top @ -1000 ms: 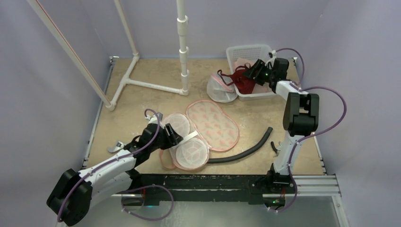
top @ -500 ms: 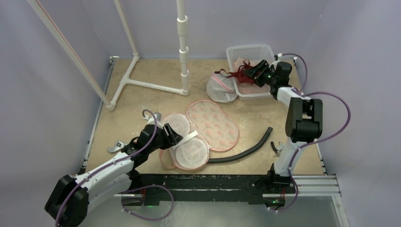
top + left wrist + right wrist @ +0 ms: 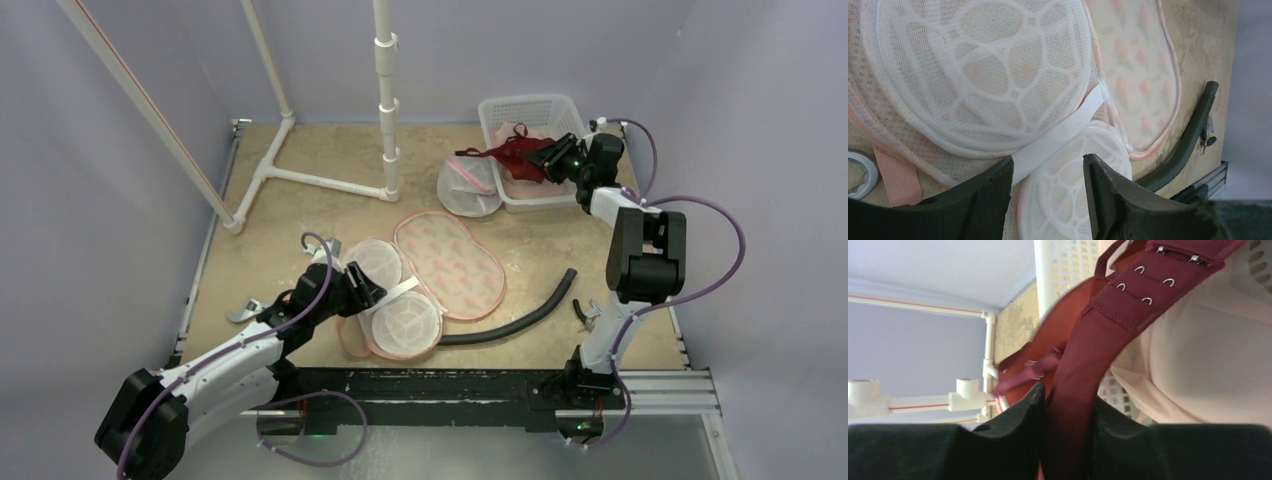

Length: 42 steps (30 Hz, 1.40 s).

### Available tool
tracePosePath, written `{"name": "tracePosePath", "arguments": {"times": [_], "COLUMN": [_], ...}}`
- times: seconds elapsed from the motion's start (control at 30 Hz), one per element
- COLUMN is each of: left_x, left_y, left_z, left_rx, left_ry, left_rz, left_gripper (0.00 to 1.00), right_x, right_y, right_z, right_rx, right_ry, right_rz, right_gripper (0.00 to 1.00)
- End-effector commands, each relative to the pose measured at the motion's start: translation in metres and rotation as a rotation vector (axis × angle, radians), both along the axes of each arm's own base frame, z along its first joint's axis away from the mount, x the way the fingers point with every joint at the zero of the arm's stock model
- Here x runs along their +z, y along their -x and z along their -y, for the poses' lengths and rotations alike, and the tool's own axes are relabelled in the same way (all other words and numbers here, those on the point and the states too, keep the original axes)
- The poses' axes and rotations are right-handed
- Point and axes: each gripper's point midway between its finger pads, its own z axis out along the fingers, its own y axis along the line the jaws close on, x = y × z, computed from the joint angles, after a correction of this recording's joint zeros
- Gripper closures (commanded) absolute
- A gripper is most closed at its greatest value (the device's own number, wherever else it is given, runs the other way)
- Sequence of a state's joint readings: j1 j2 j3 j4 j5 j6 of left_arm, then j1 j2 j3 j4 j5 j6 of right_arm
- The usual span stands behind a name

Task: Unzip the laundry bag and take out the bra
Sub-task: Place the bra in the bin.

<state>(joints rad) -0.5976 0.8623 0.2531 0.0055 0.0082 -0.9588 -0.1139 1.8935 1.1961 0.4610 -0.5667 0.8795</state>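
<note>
The laundry bag [image 3: 440,265] lies unzipped at mid-table, its pink patterned half beside two white mesh domes [image 3: 988,65]. My left gripper [image 3: 365,285] hovers open over those domes, and a white strap [image 3: 1063,135] runs across just past its fingertips in the left wrist view. A dark red bra [image 3: 505,155] hangs across the left rim of the white basket [image 3: 530,105] at the back right. My right gripper [image 3: 548,158] is shut on the bra's hook-and-eye band [image 3: 1108,330], which runs up from between the jaws. A pale pink garment [image 3: 1198,365] lies in the basket under it.
A second, closed mesh bag [image 3: 468,188] rests against the basket's left side. A black corrugated hose [image 3: 520,312] curves along the near right. A white pipe stand [image 3: 385,100] rises at the back. Small metal pieces lie at the left edge [image 3: 243,312] and right edge [image 3: 585,312].
The right gripper has shut on the bra's band and risen slightly, drawing the bra taut over the basket rim. The left arm has stayed put.
</note>
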Motion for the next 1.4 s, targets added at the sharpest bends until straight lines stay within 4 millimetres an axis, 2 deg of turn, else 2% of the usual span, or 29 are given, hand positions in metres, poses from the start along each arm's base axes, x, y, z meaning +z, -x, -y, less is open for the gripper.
{"name": "tracePosePath", "arguments": {"times": [0.0, 0.17, 0.5, 0.57, 0.63, 0.83, 0.93, 1.13, 1.37], "left_x": [0.0, 0.001, 0.002, 0.001, 0.002, -0.008, -0.012, -0.009, -0.004], "left_y": [-0.001, -0.002, -0.002, -0.006, -0.007, -0.004, -0.001, 0.001, -0.002], "left_z": [0.001, 0.002, -0.001, -0.006, -0.005, -0.004, -0.005, -0.005, -0.002], "left_rx": [0.005, 0.002, 0.003, 0.025, 0.025, 0.016, 0.017, 0.022, 0.024], "left_ry": [0.013, 0.012, -0.017, -0.044, -0.047, -0.05, -0.05, -0.029, 0.001], "left_rz": [0.0, 0.0, -0.007, -0.002, 0.002, -0.03, -0.041, -0.034, -0.01], "left_gripper": [0.48, 0.48, 0.48, 0.48, 0.48, 0.48, 0.48, 0.48, 0.48], "right_x": [0.023, 0.078, 0.168, 0.177, 0.164, 0.064, 0.029, 0.008, -0.017], "right_y": [-0.007, -0.03, -0.089, -0.098, -0.102, -0.083, -0.071, -0.054, -0.037], "right_z": [0.002, 0.001, 0.006, 0.008, 0.008, 0.014, 0.014, 0.012, 0.022], "right_rx": [-0.003, 0.036, 0.065, 0.07, 0.09, 0.118, 0.138, 0.159, 0.15], "right_ry": [0.007, 0.02, 0.068, 0.094, 0.115, 0.137, 0.139, 0.152, 0.242], "right_rz": [0.071, 0.154, 0.301, 0.315, 0.283, 0.127, 0.083, 0.046, -0.039], "right_gripper": [0.8, 0.99, 1.0, 1.0, 1.0, 1.0, 1.0, 1.0, 1.0]}}
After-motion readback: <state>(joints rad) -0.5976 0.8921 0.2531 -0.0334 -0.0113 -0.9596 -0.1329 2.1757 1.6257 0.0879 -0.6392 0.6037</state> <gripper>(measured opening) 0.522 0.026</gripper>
